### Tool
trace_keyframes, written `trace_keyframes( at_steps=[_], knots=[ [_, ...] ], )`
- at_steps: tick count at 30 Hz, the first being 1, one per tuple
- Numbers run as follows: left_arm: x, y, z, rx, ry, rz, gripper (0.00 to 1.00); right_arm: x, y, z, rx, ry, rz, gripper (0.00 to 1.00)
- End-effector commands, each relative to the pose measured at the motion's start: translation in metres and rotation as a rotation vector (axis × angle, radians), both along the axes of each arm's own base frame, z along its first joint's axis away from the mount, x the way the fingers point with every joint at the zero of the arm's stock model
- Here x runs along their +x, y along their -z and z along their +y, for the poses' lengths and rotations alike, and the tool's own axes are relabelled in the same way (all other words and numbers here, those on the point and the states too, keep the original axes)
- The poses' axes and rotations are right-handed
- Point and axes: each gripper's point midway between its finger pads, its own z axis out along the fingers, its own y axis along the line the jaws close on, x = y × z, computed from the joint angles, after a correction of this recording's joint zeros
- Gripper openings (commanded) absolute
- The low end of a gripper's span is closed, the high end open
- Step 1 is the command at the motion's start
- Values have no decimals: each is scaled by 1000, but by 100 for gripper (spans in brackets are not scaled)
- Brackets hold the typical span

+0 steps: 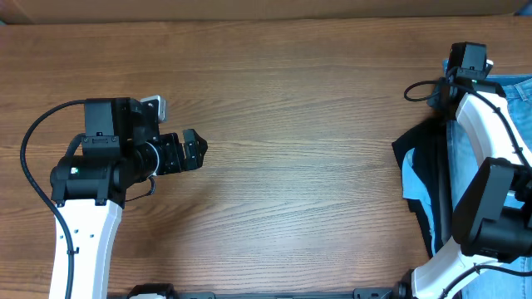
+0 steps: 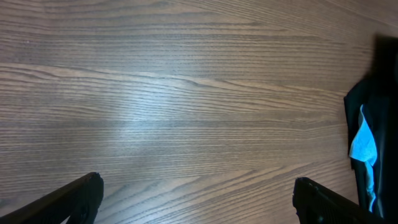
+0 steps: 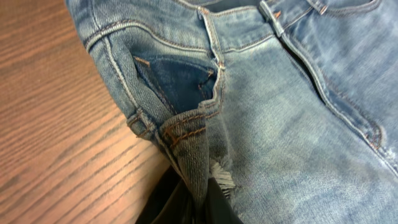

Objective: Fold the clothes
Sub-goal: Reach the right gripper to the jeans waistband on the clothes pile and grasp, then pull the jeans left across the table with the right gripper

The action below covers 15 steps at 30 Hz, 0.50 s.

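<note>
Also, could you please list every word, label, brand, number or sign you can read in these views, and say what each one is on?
None: no text, label, brand, number or sign can be read in any view.
The jeans show only orange stitching; no tag or patch is in view.
The wooden table shows plain grain.
The left arm and right arm carry no legible marking.

mid-table: bare wood of table (image 1: 316,166), open from left gripper (image 1: 198,149) across to the right side | right edge: jeans (image 1: 519,93) heaped, right arm (image 1: 482,116) over them, barring the way | left: left arm (image 1: 87,178) fills near corner
</note>
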Motion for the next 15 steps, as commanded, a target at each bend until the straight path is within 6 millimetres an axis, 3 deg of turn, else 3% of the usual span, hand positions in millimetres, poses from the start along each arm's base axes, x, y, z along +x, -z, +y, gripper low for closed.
trace_keyframes(
  at_steps=[1, 7, 9, 11, 15],
  knots=[
    [3, -6, -2, 3, 18, -17, 100, 9, -24, 5, 16, -12, -68, 4],
    [3, -6, -2, 3, 19, -17, 100, 11, -23, 8, 44, -24, -72, 4],
    [3, -6, -2, 3, 19, -17, 100, 15, -33, 11, 65, -36, -91, 4],
    [3, -6, -2, 3, 19, -18, 99, 20, -59, 16, 87, -56, -124, 4],
    [4, -13, -2, 2, 14, -35, 100, 35, -150, 46, 117, -147, -260, 4]
  ],
)
